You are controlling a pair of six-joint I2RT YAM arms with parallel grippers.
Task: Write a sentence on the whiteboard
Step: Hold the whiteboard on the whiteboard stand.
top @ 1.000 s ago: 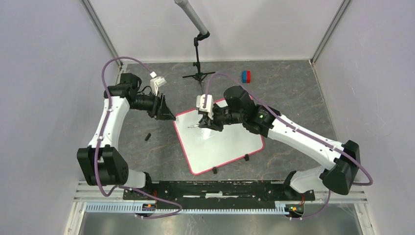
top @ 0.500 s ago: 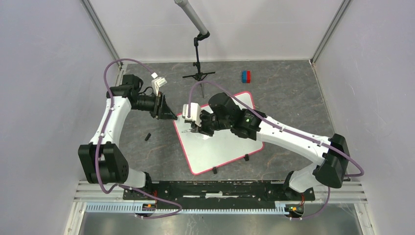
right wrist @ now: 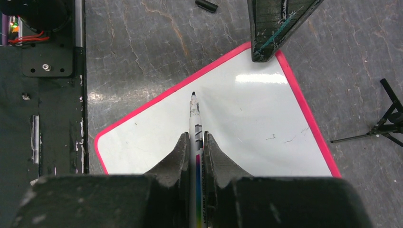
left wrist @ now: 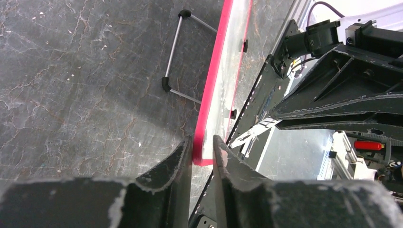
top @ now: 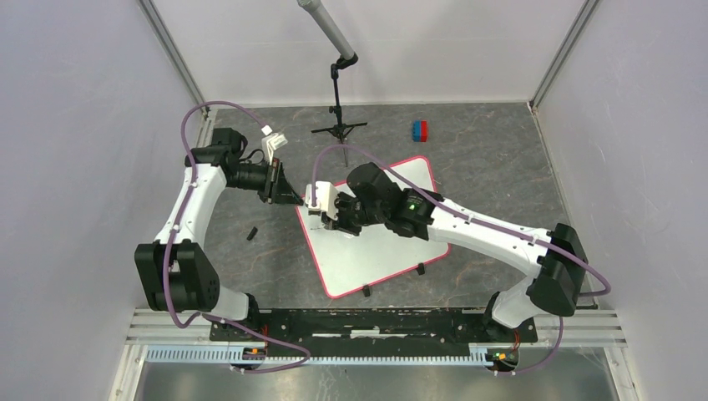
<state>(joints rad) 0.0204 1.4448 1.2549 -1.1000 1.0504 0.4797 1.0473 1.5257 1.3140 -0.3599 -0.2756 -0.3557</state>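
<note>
The whiteboard (top: 384,251) lies tilted on the dark table, pink-rimmed (left wrist: 211,85), its white face (right wrist: 247,114) showing only a few faint stray marks. No sentence is in view on it. My left gripper (top: 294,200) sits at the board's left corner, and in the left wrist view its jaws (left wrist: 202,138) are closed down on that pink corner. My right gripper (top: 324,215) hovers over the board's left part, shut (right wrist: 196,135) on a white marker (right wrist: 195,114). The marker's black tip points at the board near that corner; I cannot tell whether it touches.
A small black cap (top: 250,233) lies on the table left of the board. At the back stands a thin black tripod (top: 338,125), with a red-and-blue block (top: 420,130) to its right. A black rail (top: 359,322) runs along the near edge, and grey walls enclose the table.
My right arm has carried the marker leftward across the board toward its left corner. My left gripper's jaws have narrowed onto that corner; the left arm has barely moved.
</note>
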